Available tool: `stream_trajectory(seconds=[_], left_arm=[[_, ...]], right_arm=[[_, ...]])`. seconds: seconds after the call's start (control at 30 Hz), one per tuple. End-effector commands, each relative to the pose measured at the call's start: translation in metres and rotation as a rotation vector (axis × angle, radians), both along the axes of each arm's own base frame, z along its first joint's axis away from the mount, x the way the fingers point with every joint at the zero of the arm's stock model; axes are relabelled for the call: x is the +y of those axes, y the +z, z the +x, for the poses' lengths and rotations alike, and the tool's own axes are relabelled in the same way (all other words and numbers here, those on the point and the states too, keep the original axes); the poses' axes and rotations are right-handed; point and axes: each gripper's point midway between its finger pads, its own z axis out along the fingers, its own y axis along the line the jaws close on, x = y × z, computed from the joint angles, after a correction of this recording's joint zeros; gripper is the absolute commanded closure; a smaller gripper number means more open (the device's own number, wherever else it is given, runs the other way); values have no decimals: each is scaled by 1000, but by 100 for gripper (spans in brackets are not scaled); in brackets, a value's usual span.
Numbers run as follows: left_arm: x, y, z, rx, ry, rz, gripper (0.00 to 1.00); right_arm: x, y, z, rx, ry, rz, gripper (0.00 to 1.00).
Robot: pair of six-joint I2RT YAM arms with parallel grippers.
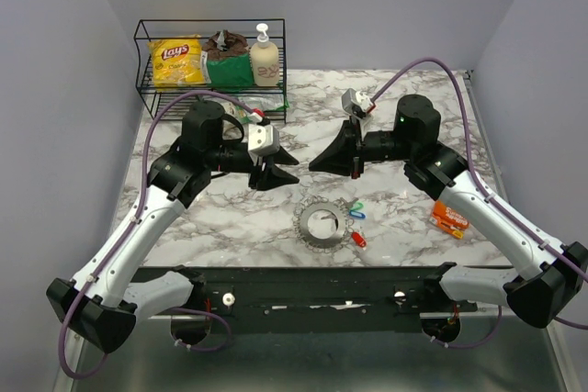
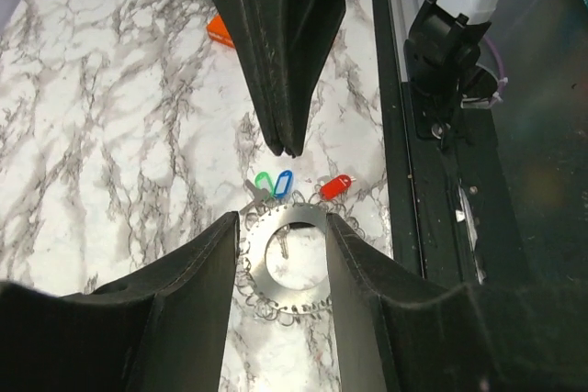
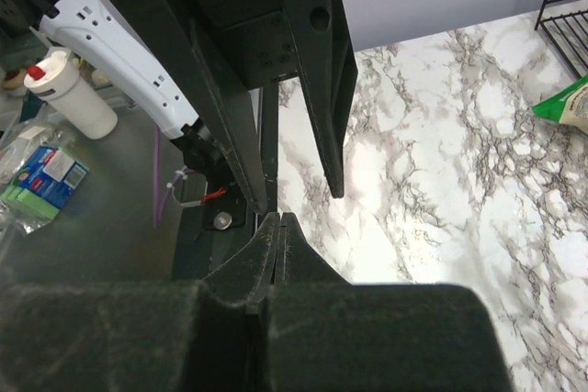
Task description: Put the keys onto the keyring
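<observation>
The keyring, a flat metal disc (image 1: 322,224) edged with small wire rings, lies on the marble table near the front. It also shows in the left wrist view (image 2: 294,263). A green key (image 2: 264,181), a blue key (image 2: 284,182) and a red key (image 2: 335,187) lie just beside it; in the top view the green and blue keys (image 1: 356,210) and the red key (image 1: 359,240) are to its right. My left gripper (image 1: 276,173) is open and empty above the table behind the disc. My right gripper (image 1: 322,159) is shut and empty, facing it.
A flat orange packet (image 1: 450,219) lies right of the keys. A black wire basket (image 1: 147,61) at the back left holds a Lay's bag, a green packet and a soap bottle. A black rail (image 1: 303,286) runs along the table's front edge.
</observation>
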Motion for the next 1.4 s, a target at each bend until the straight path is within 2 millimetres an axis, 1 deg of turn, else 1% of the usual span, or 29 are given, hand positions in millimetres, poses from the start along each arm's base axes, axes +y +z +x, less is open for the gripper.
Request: stream_trajectory(seconds=[0.0, 0.23, 0.53, 0.63, 0.67, 0.73, 0.8, 0.83, 0.87, 0.9, 1.0, 1.03, 1.1, 1.13, 1.17, 1.23, 1.33, 1.37], left_arm=[[1, 3, 3, -37, 26, -8, 48], [0, 1, 7, -45, 33, -8, 46], [1, -1, 8, -43, 47, -5, 39], [2, 0, 8, -47, 58, -5, 34], [2, -1, 9, -43, 63, -5, 29], [3, 1, 10, -51, 76, -10, 26], [3, 1, 12, -46, 90, -15, 18], [3, 1, 13, -51, 99, -22, 6], [2, 0, 14, -32, 109, -25, 1], [2, -1, 15, -27, 115, -29, 1], [0, -5, 19, 15, 133, -38, 1], [-2, -7, 21, 29, 134, -39, 1], [-3, -11, 22, 53, 134, -39, 1], [-5, -15, 24, 82, 141, -36, 1], [-5, -17, 25, 96, 146, -36, 1], [-6, -25, 28, 134, 166, -34, 1], [-5, -34, 40, 156, 230, -28, 1], [-5, -43, 43, 183, 252, -16, 1]], right_arm=[[1, -12, 6, 16, -31, -33, 99], [1, -12, 8, 19, -38, -37, 99], [0, -10, 7, 17, -49, -37, 99], [-1, -10, 8, 18, -53, -38, 99], [-1, -10, 8, 17, -56, -37, 99], [-2, -10, 9, 18, -66, -38, 99], [-2, -10, 10, 18, -78, -40, 99], [-3, -10, 10, 19, -81, -40, 99], [-3, -12, 10, 23, -86, -43, 99], [-3, -12, 11, 25, -92, -44, 99], [-3, -21, 16, 48, -120, -61, 96], [-4, -26, 17, 63, -131, -69, 93], [-5, -35, 25, 81, -176, -87, 91], [-5, -38, 27, 92, -189, -92, 89], [-5, -47, 29, 111, -203, -108, 87], [-6, -56, 35, 135, -239, -125, 85], [-7, -72, 43, 166, -284, -153, 76], [-7, -76, 45, 181, -298, -160, 70]])
